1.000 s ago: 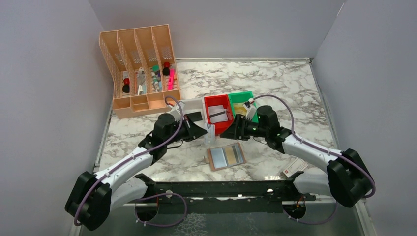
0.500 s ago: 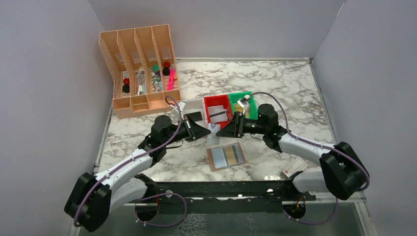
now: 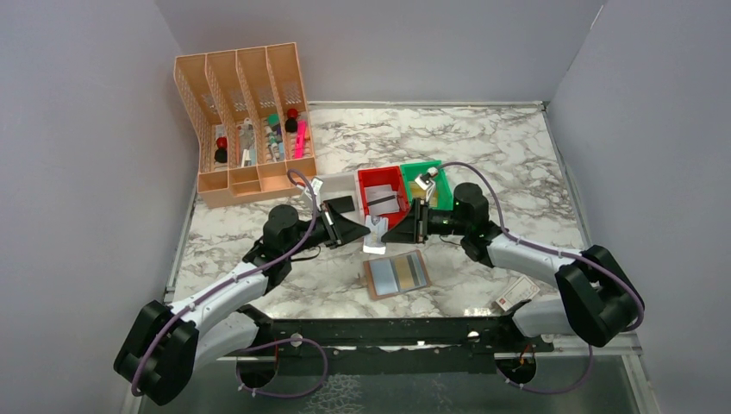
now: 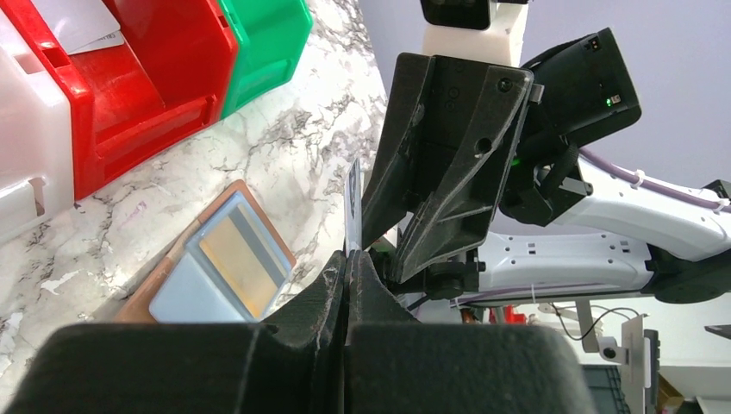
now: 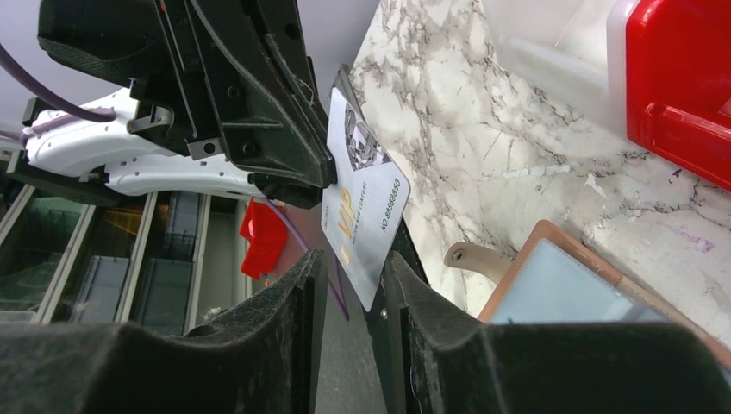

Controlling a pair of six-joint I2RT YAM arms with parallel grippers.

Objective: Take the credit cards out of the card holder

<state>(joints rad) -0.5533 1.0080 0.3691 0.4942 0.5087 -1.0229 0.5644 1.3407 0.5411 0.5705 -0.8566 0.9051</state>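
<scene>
The card holder (image 3: 396, 274) lies open on the marble, pale blue faces up, with a tan-gold card (image 3: 403, 274) and a dark card (image 3: 418, 271) in its pockets. My left gripper (image 3: 363, 229) is shut on a silver-grey credit card (image 3: 376, 231) and holds it above the table behind the holder. In the left wrist view the card (image 4: 352, 200) is edge-on above the closed fingertips (image 4: 346, 259). My right gripper (image 3: 389, 233) is open, its fingers on either side of the card's free corner (image 5: 362, 203), with gaps on both sides (image 5: 355, 276). The holder also shows in both wrist views (image 4: 220, 266) (image 5: 560, 289).
A red bin (image 3: 384, 194), a green bin (image 3: 428, 179) and a white bin (image 3: 339, 191) stand just behind the grippers. A peach desk organiser (image 3: 246, 121) stands at the back left. A small white and red card (image 3: 517, 293) lies near the right arm's base.
My right gripper has moved left up to the card held by my left gripper and now straddles its edge. The left gripper has risen slightly with the card.
</scene>
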